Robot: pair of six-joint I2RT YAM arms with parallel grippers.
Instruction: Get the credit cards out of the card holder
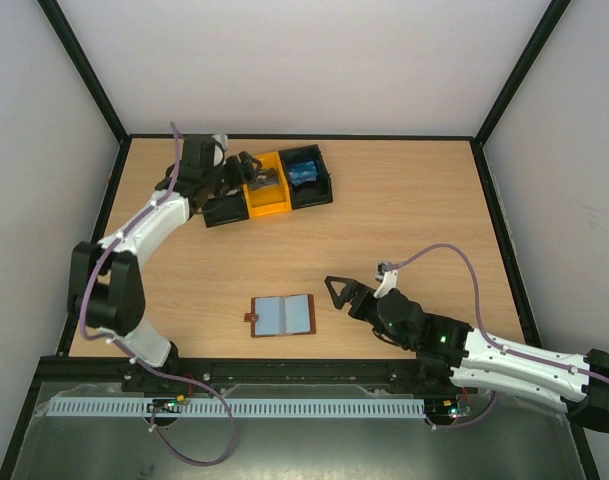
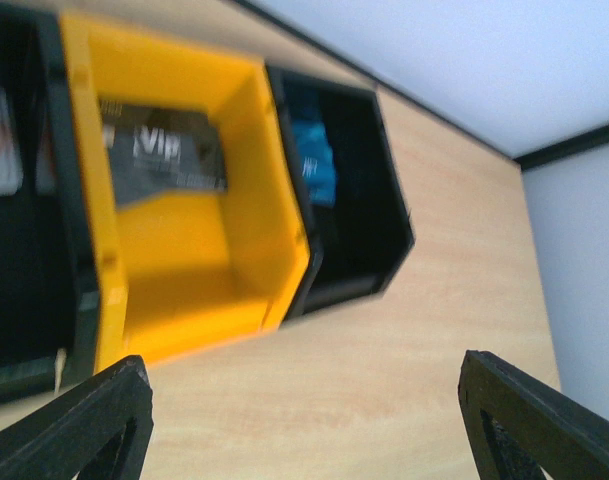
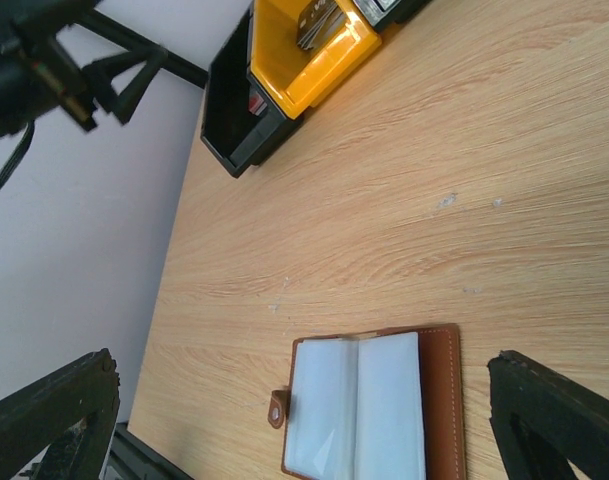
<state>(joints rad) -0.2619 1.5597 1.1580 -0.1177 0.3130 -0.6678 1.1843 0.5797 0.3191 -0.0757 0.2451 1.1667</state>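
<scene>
Lying open and flat, the card holder [image 1: 283, 316] shows pale pockets; whether any cards sit inside cannot be told. Far beyond it, the tray [image 1: 222, 210] holds a blue credit card [image 2: 314, 165] and a dark card [image 2: 164, 150]. Judged thin, stiff and slick: pinch an exposed edge. The left gripper [image 2: 302, 400], also far beyond the holder, gapes empty. The right gripper [image 1: 342, 295], just right of it, stands wide and empty.

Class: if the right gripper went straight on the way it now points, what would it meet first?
Probably bare table beyond the open card holder, which lies low in the right gripper's wrist view; depth is unclear.
</scene>
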